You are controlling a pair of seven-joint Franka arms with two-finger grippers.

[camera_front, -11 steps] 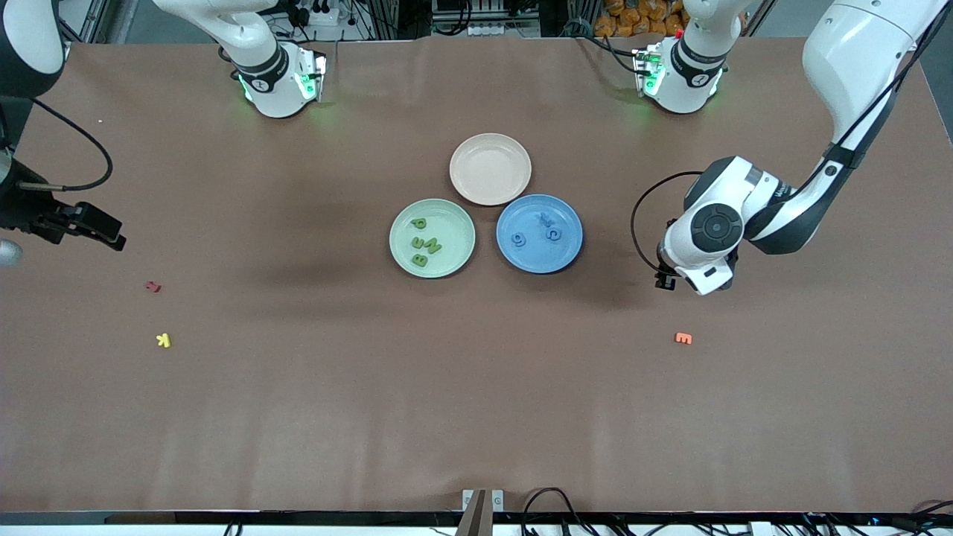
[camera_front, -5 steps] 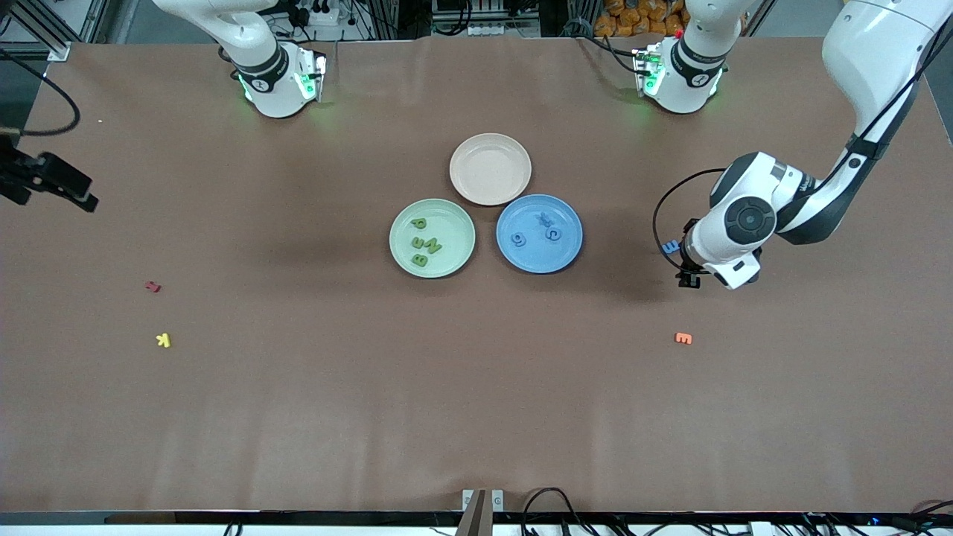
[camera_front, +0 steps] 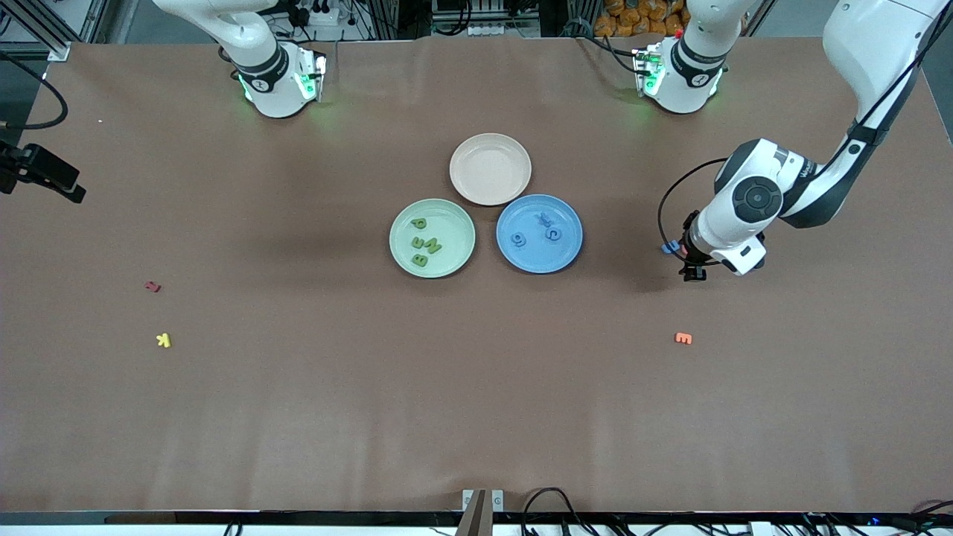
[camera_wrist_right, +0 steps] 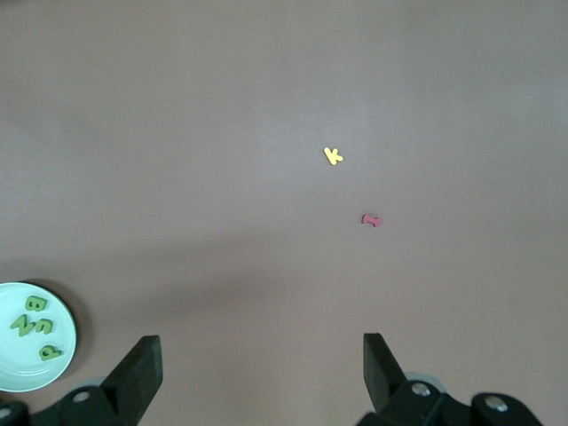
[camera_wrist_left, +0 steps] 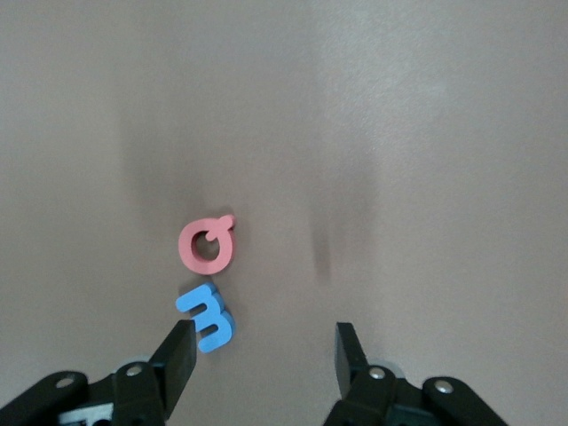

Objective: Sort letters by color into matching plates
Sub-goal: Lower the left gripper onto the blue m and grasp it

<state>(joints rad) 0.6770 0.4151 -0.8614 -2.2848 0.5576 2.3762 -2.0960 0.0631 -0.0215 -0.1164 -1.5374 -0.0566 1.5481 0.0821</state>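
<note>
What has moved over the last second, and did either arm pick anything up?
The left gripper swung toward its own end of the table, uncovering a blue letter beside a pink letter; it hovers open, holding nothing. The right gripper pulled back, open and empty. Both plates' letters and the red, yellow and orange letters stayed put.

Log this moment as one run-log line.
left tool: open, over table by blue letter | right tool: open, waiting | blue plate: three letters | green plate: four

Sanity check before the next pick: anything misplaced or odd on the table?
Nothing damaged or misplaced. One small blue foam letter is unsorted, on the table beside a pink one, under the open left gripper. Green letters sit in the mint green plate. The open right gripper waits.
</note>
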